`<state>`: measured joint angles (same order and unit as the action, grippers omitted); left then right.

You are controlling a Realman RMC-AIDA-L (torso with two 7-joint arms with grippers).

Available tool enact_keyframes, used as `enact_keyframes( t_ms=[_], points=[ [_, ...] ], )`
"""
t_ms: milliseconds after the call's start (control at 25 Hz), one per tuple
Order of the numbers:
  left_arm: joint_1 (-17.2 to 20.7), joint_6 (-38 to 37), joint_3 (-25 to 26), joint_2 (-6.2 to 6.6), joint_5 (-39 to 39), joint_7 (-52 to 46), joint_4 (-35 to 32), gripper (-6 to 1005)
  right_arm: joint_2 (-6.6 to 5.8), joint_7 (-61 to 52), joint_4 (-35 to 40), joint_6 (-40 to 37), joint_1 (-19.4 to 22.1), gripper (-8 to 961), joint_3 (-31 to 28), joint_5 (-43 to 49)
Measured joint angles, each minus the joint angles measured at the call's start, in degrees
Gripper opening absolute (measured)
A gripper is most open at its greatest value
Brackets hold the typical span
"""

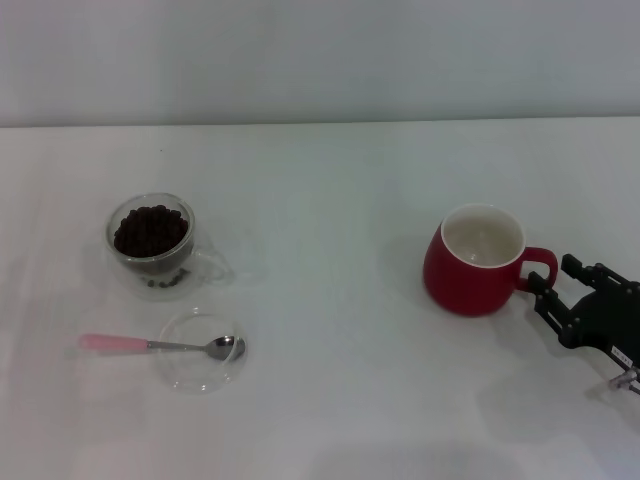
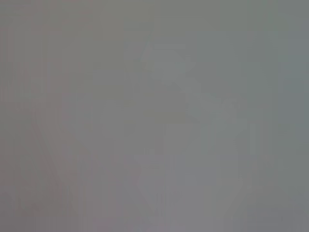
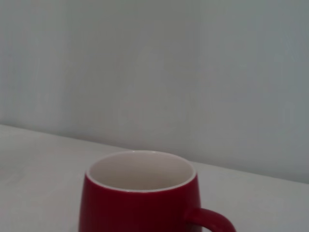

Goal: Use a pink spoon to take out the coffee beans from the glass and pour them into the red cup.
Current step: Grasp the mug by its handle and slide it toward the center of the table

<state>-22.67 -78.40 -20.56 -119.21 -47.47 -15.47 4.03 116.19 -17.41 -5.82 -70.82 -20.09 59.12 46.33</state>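
The glass (image 1: 152, 246) stands at the left of the white table, filled with the coffee beans (image 1: 150, 230). The pink spoon (image 1: 160, 346) lies in front of it, its pink handle pointing left and its metal bowl resting on a flat clear glass disc (image 1: 202, 352). The red cup (image 1: 478, 262) stands at the right, its handle pointing right and its cream inside empty; it also shows in the right wrist view (image 3: 141, 198). My right gripper (image 1: 555, 283) is open just right of the cup's handle, not holding it. My left gripper is out of view.
The white table (image 1: 330, 200) runs back to a pale wall. The left wrist view shows only flat grey.
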Motion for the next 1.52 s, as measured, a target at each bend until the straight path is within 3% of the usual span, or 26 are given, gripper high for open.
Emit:
enact_keyframes(
  t_ms=[80, 520, 720, 960, 1160, 1520],
  points=[
    [0.0, 0.0, 0.0, 0.04, 0.0, 0.0, 0.0, 875, 0.0, -0.1, 0.0, 0.0, -0.1, 504, -0.3, 0.7],
    [-0.1, 0.0, 0.0, 0.15, 0.3, 0.3, -0.1, 875, 0.0, -0.7, -0.2, -0.3, -1.1, 500, 0.1, 0.9],
    [-0.2, 0.0, 0.2, 0.13, 0.4, 0.2, -0.1, 875, 0.0, -0.8, -0.2, -0.3, -1.3, 388, 0.2, 0.9],
    [-0.5, 0.2, 0.3, 0.13, 0.4, 0.3, -0.4, 875, 0.0, -0.8, 0.4, -0.3, -1.4, 364, -0.1, 2.1],
    [-0.6, 0.5, 0.4, 0.19, 0.4, 0.2, -0.8, 876, 0.0, -0.8, 0.5, -0.2, -2.0, 192, 0.1, 2.4],
    [-0.8, 0.6, 0.4, 0.14, 0.4, 0.3, -1.3, 876, 0.0, -0.8, 0.6, -1.2, -3.1, 191, 0.3, 6.8]
  ],
)
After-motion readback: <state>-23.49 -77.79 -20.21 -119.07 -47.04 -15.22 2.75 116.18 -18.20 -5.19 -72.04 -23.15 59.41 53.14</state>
